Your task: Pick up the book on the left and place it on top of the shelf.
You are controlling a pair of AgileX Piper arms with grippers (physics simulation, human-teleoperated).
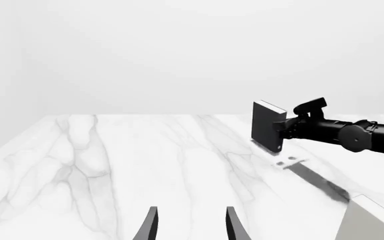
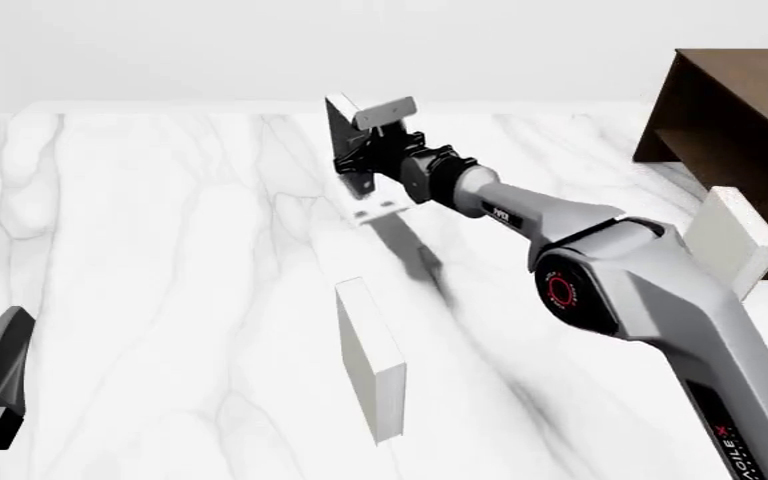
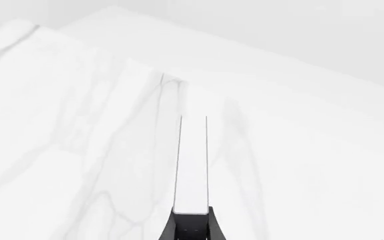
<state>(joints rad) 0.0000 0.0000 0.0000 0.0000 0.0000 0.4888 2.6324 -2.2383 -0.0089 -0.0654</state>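
Observation:
The black book (image 2: 341, 132) with white page edges stands upright in my right gripper (image 2: 357, 155), lifted a little above the far middle of the table; its shadow lies below it. The left wrist view shows the book (image 1: 265, 125) with the right gripper (image 1: 280, 128) shut on its edge. In the right wrist view the book's white edge (image 3: 192, 165) runs out from between the fingers (image 3: 172, 227). The dark brown shelf (image 2: 744, 110) stands at the far right, apart from the book. My left gripper (image 1: 188, 222) is open and empty, low at the near left.
A pale grey-white book (image 2: 371, 360) stands upright in the middle of the table, near side. Another pale book (image 2: 731, 240) leans in front of the shelf; a corner of a pale book shows in the left wrist view (image 1: 372, 220). The table is white marble (image 2: 157, 250).

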